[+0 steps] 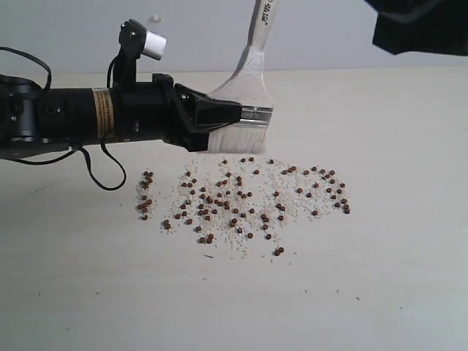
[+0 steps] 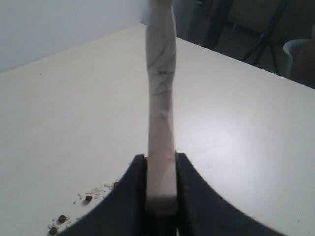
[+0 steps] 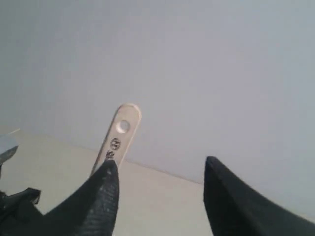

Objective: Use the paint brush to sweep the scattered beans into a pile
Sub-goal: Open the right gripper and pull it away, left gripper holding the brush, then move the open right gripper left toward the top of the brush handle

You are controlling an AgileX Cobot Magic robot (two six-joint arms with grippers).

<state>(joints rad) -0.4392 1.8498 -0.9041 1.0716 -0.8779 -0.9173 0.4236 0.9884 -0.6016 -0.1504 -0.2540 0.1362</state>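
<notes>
The paint brush (image 1: 247, 80) stands nearly upright over the table, off-white bristles (image 1: 238, 139) down, just behind the beans. My left gripper (image 1: 223, 117) comes in from the left and is shut on the brush at its silver band; in the left wrist view the jaws (image 2: 161, 164) clamp the pale handle (image 2: 161, 98). The beans (image 1: 234, 205) lie scattered in a wide band with whitish grains, and a few beans (image 2: 61, 218) show by the left jaw. No pile is in view. My right gripper (image 3: 162, 169) hangs open and empty up by the handle's holed end (image 3: 123, 129).
A black cable (image 1: 102, 175) hangs in a loop from the left arm above the pale table (image 1: 365, 292). A white cylinder (image 1: 153, 44) sits on top of the left arm. The right arm's dark body (image 1: 420, 25) fills the top right corner. A plain wall stands behind.
</notes>
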